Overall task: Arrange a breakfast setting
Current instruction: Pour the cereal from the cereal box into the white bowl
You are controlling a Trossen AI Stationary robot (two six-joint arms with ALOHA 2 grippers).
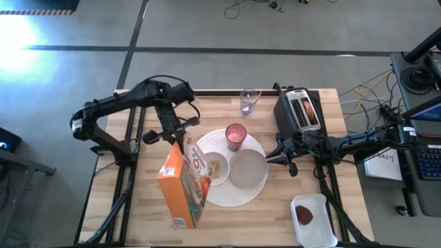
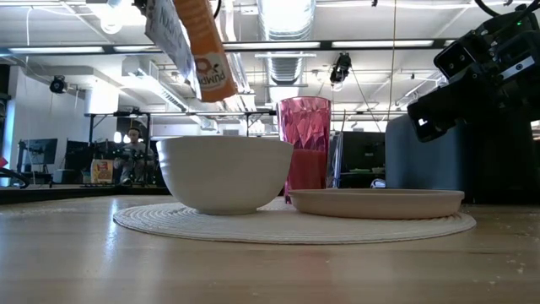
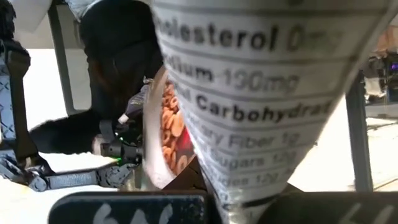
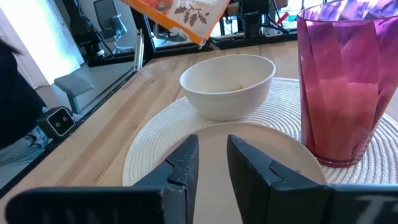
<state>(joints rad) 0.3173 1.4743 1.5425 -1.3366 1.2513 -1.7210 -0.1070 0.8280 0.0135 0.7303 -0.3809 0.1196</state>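
Although the setting was partly laid, the high view showed work left: the big round white placemat sat mid-table carrying the small white bowl on its left part, the small pale round plate on its right part and the pink cup at its far edge, while the dark-red fruit lay apart on a white tray at the near right, and a toaster stood far right with something browned in a slot. The left gripper held a cereal box tipped over the bowl, its long axis running near to far, its upper end toward the bowl. In the low view the box's orange corner hung above the bowl, cup upright behind, pale plate to the right. The left wrist view showed the fingers clamped on the box's printed panel, with cereal rings visible beyond. The right wrist view showed the right gripper, fingers narrowly parted and empty, hovering just over the pale plate's rim, the bowl holding some cereal.
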